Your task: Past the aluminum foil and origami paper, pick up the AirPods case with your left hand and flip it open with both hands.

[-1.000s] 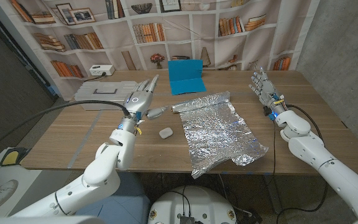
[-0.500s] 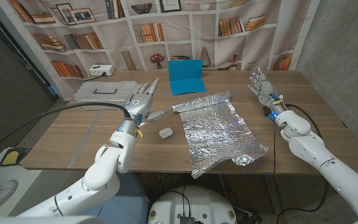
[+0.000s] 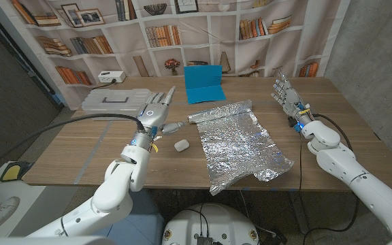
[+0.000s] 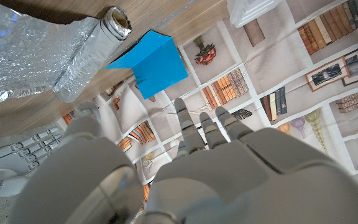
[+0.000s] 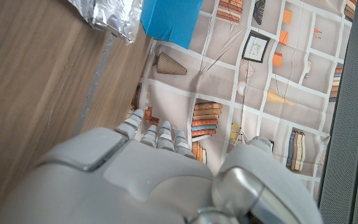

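Note:
A small white AirPods case (image 3: 180,145) lies on the wooden table (image 3: 101,146), just left of the crinkled aluminum foil sheet (image 3: 240,143). My left hand (image 3: 154,110) hovers behind and left of the case, fingers spread and holding nothing. Folded blue origami paper (image 3: 203,84) stands at the back behind the foil; it also shows past my left hand (image 4: 185,168) as blue origami paper (image 4: 151,63) beside the foil roll (image 4: 89,46). My right hand (image 3: 286,94) is raised at the right side with fingers apart, empty. The right wrist view looks over my right hand (image 5: 142,180) toward the origami paper (image 5: 169,18).
A grey flat case (image 3: 111,103) lies at the back left of the table. A white power strip (image 3: 111,77) sits behind it. A bookshelf backdrop (image 3: 182,27) hangs behind the table. Bare wood shows in front of the AirPods case and right of the foil.
My left hand has shifted slightly right and forward, toward the AirPods case. The right hand has stayed in place.

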`<state>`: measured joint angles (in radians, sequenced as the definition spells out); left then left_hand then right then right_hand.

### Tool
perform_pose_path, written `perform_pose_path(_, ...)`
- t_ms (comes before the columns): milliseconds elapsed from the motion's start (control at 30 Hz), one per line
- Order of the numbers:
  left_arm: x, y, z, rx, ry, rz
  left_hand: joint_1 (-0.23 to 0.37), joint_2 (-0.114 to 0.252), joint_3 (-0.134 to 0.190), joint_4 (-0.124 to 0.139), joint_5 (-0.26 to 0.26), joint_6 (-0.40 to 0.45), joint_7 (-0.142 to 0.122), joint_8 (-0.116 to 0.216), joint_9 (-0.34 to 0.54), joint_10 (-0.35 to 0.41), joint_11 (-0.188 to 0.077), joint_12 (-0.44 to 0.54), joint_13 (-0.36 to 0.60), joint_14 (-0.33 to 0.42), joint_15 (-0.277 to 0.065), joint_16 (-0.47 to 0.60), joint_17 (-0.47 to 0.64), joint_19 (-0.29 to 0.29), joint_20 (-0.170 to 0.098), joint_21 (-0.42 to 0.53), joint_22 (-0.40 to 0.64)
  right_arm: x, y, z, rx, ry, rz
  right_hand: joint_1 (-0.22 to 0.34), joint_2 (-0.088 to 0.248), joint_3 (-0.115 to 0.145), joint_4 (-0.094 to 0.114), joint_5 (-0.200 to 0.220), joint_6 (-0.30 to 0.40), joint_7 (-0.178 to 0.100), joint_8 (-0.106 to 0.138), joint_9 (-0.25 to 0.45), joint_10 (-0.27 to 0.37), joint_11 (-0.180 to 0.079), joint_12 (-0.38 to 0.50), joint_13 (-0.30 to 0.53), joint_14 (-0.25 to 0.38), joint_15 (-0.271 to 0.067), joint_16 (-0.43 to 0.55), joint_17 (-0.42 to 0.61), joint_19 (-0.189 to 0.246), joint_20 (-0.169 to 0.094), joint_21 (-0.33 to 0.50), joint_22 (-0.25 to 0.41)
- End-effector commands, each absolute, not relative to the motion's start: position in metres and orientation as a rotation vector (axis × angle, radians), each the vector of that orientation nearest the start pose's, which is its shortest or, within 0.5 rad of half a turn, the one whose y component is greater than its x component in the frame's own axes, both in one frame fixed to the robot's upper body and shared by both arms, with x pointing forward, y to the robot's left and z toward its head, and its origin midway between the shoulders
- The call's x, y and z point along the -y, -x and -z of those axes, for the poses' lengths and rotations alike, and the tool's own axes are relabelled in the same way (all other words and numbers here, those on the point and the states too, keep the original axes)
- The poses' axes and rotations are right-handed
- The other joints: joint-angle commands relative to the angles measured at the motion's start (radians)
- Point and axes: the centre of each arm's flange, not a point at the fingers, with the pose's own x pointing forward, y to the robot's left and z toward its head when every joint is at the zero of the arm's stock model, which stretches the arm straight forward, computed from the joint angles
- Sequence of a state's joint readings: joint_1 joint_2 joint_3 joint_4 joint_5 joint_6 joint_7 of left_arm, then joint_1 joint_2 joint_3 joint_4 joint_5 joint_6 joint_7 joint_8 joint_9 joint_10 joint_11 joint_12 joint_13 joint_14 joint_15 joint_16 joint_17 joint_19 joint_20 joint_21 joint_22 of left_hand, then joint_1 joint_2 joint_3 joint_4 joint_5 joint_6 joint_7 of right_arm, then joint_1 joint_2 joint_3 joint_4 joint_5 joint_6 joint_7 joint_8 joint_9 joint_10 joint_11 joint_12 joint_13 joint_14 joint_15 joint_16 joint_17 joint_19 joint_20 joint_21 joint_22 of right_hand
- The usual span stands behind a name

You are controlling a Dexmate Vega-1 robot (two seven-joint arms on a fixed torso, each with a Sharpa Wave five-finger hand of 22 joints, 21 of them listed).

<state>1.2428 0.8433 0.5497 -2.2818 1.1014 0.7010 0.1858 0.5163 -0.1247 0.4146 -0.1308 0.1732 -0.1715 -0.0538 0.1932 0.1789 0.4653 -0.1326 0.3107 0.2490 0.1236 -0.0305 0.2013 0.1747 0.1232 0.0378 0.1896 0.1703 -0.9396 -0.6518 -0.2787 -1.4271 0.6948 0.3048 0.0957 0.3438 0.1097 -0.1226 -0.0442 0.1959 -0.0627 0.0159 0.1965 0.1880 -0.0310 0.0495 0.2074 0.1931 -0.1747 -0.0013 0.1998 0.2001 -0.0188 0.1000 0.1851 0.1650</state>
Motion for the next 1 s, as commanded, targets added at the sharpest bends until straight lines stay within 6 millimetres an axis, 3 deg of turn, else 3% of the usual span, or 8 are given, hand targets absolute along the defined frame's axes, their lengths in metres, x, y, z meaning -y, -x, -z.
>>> perform_pose_path(33, -0.195, -0.448, 0.032, 0.683, -1.579, -0.499, -0.005, 0.008, -0.007, -0.001, 0.007, 0.051, 0.074, 0.019, 0.002, 0.064, 0.021, 0.020, 0.008, 0.009, -0.003, -0.001, 0.003, 0.000, 0.007, -0.001, 0.001, 0.342, -0.617, 0.013, 0.648, 0.027, -0.226, 0.014, -0.001, 0.001, -0.007, -0.001, 0.001, 0.003, 0.004, 0.004, -0.002, 0.008, 0.000, 0.006, -0.003, -0.002, 0.000, -0.001, -0.007, 0.005, 0.000, 0.005)
perform_pose_path(67, -0.195, -0.449, 0.032, 0.682, -1.578, -0.495, -0.003, 0.010, -0.007, -0.003, 0.008, 0.063, 0.088, 0.020, 0.001, 0.082, 0.034, 0.021, 0.005, 0.005, -0.006, -0.003, 0.003, -0.003, 0.004, -0.002, 0.001, 0.342, -0.617, 0.013, 0.647, 0.025, -0.223, 0.014, -0.001, 0.001, -0.007, -0.001, 0.001, 0.002, 0.004, 0.004, -0.002, 0.009, 0.000, 0.006, -0.003, -0.002, 0.001, -0.001, -0.007, 0.004, 0.000, 0.005)
perform_pose_path(267, -0.193, -0.450, 0.030, 0.659, -1.590, -0.473, 0.015, 0.029, 0.002, -0.010, 0.012, 0.068, 0.117, 0.015, 0.001, 0.120, 0.027, 0.024, -0.001, -0.001, -0.011, -0.006, 0.002, -0.015, -0.006, -0.005, 0.001, 0.343, -0.618, 0.014, 0.647, 0.009, -0.220, 0.011, 0.002, 0.002, -0.005, -0.002, 0.004, 0.002, 0.005, 0.004, 0.000, 0.009, 0.000, 0.006, -0.003, -0.002, 0.001, 0.000, -0.009, 0.006, 0.000, 0.005)
perform_pose_path(333, -0.192, -0.451, 0.029, 0.638, -1.607, -0.452, 0.054, 0.056, 0.022, -0.023, 0.014, 0.045, 0.114, 0.005, 0.002, 0.116, 0.023, 0.013, -0.006, -0.017, -0.010, -0.011, 0.002, -0.027, -0.004, -0.006, 0.001, 0.344, -0.618, 0.014, 0.650, 0.000, -0.220, 0.005, 0.006, 0.002, -0.002, -0.002, 0.009, 0.002, 0.007, 0.004, 0.002, 0.009, 0.001, 0.006, -0.001, -0.002, 0.003, 0.002, -0.008, 0.007, 0.000, 0.005)
perform_pose_path(467, -0.190, -0.455, 0.027, 0.595, -1.631, -0.434, 0.084, 0.063, 0.034, -0.034, 0.011, 0.014, 0.110, -0.005, 0.002, 0.110, 0.001, 0.004, -0.005, -0.027, -0.009, -0.013, 0.001, -0.040, 0.001, -0.008, 0.001, 0.345, -0.618, 0.013, 0.650, -0.002, -0.219, -0.004, 0.015, 0.004, 0.006, -0.002, 0.012, 0.002, 0.008, 0.005, 0.007, 0.008, 0.003, 0.006, 0.000, -0.006, 0.006, 0.004, -0.007, 0.005, 0.001, 0.005)
perform_pose_path(1000, -0.184, -0.460, 0.027, 0.570, -1.669, -0.400, 0.078, 0.039, 0.021, -0.030, 0.006, -0.014, 0.104, -0.012, 0.002, 0.097, -0.005, -0.007, 0.000, -0.028, -0.005, -0.010, 0.002, -0.047, 0.010, -0.006, 0.001, 0.348, -0.617, 0.010, 0.652, 0.028, -0.214, -0.009, 0.018, 0.006, 0.008, -0.004, 0.009, 0.000, 0.005, 0.004, 0.002, 0.002, 0.000, 0.005, -0.006, -0.007, 0.004, 0.005, -0.011, 0.008, 0.000, 0.005)
